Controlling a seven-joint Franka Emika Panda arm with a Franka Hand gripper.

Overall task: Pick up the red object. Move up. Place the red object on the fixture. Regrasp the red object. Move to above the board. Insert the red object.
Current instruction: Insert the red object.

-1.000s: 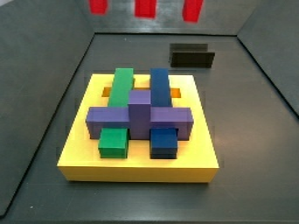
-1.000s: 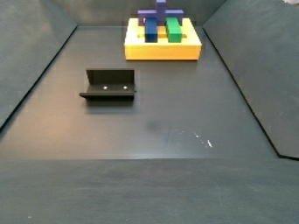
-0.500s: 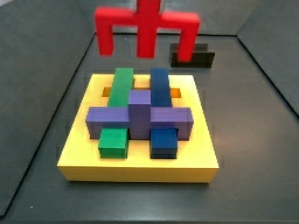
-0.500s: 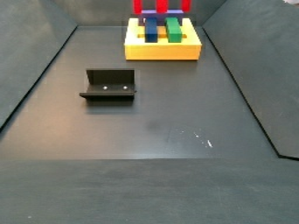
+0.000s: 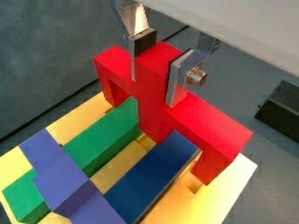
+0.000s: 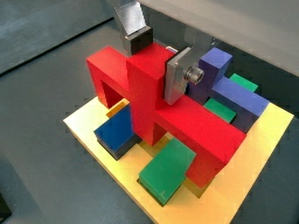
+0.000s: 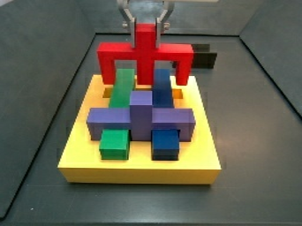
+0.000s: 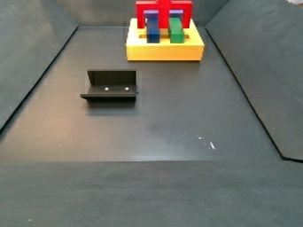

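Observation:
The red object (image 7: 144, 55), a bar with three downward legs, hangs over the far half of the yellow board (image 7: 141, 168). My gripper (image 7: 145, 25) is shut on its raised middle stub from above. Both wrist views show the silver fingers (image 5: 140, 42) (image 6: 177, 74) clamping the red stub (image 5: 158, 74) (image 6: 138, 79). Its middle leg points down between the green bar (image 7: 123, 86) and the blue bar (image 7: 161, 84). The outer legs straddle those bars. Whether the legs touch the board I cannot tell. The fixture (image 8: 110, 86) stands empty on the floor, well away from the board (image 8: 166, 53).
A purple cross block (image 7: 141, 115) lies across the board's middle, with the near ends of the green and blue bars (image 7: 165, 142) in front. Behind the red object in a side view the fixture (image 7: 207, 59) shows partly. Grey walls ring the floor.
The red object, held in my gripper, has come down from the top of the side views to just over the far part of the board. The board's blocks have not moved.

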